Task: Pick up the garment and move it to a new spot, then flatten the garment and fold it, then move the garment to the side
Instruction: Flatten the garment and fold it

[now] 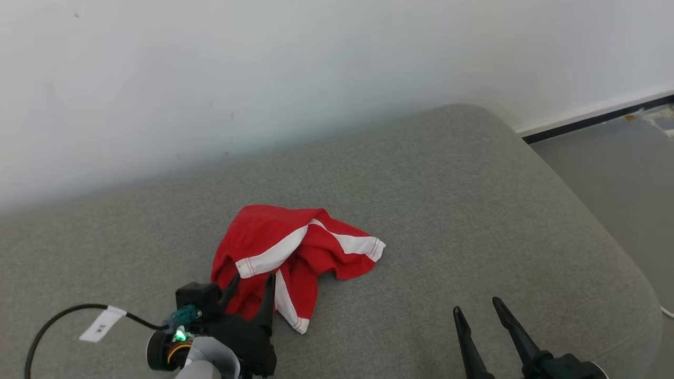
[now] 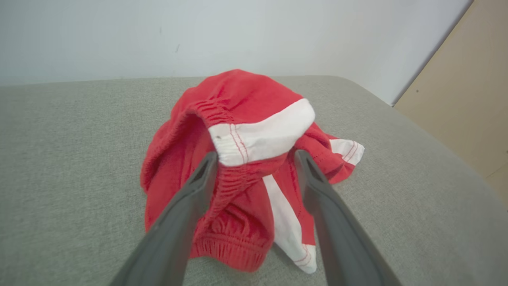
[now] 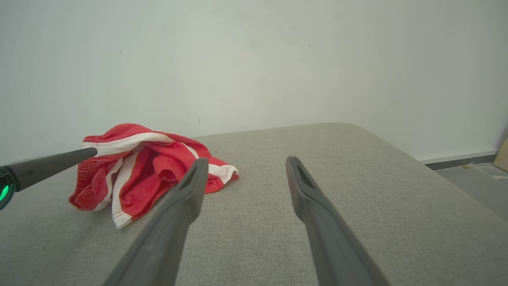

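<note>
The garment (image 1: 295, 258), red shorts with white bands, lies in a crumpled heap on the grey cushion (image 1: 447, 200), so I judge the task to be at its very start: nothing is lifted, flattened or folded. The left gripper (image 1: 253, 278) has its two fingers spread wide with the near part of the heap between them. In the left wrist view the white-banded fold of the waistband sits between the fingertips and just past them, the gathered red elastic runs under the finger on that view's left, and a white stripe hangs just inside the other finger. Whether the tips touch the cloth I cannot tell, but nothing is pinched. The right gripper (image 1: 476, 305) is spread wide as well and holds nothing. There is bare cushion between and ahead of its fingers, and the heap lies well off beyond the finger nearer the other arm. Everything is left to do: closing on the cloth, lifting it, carrying it to a new spot, spreading, folding and setting it aside
</note>
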